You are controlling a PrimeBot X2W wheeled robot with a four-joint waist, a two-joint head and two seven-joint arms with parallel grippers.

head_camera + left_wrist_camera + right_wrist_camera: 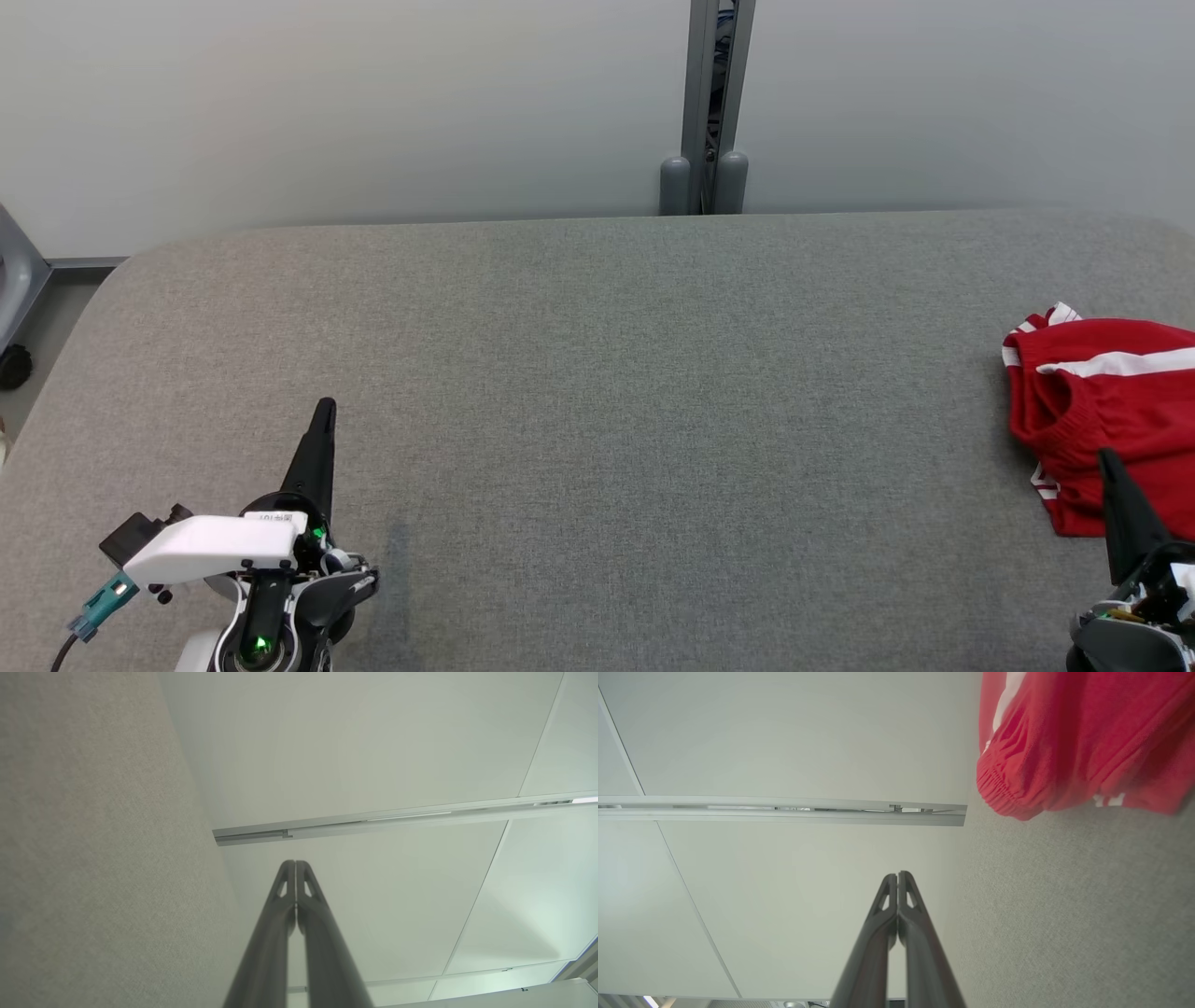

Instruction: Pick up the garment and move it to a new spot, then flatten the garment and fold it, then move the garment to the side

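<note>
A: Start at the left. What is the left end effector [323,413] doing?

B: It sits at the near left of the grey worktop [597,373]. Its 2 dark fingers are pressed together to a single point and hold nothing. In the left wrist view the tips meet, with the worktop's fabric on one side and the pale wall panels beyond.

A: And the middle?

B: Bare grey fabric. Behind the far edge a grey upright post [711,103] stands between 2 wall panels.

A: Where is the garment?

B: The garment [1106,411] lies at the far right of the worktop, well apart from the left end effector. It is red with white stripes, folded, and partly cut off by the picture's right edge. An elastic hem shows on its left side.

A: And the right end effector?

B: The right end effector [1109,457] rises from the near right corner, fingers also closed tight and empty. In the head view its tip overlaps the garment's near edge. In the right wrist view the garment lies off to one side of the fingers, with grey fabric between, so the tips are clear of the cloth.
</note>
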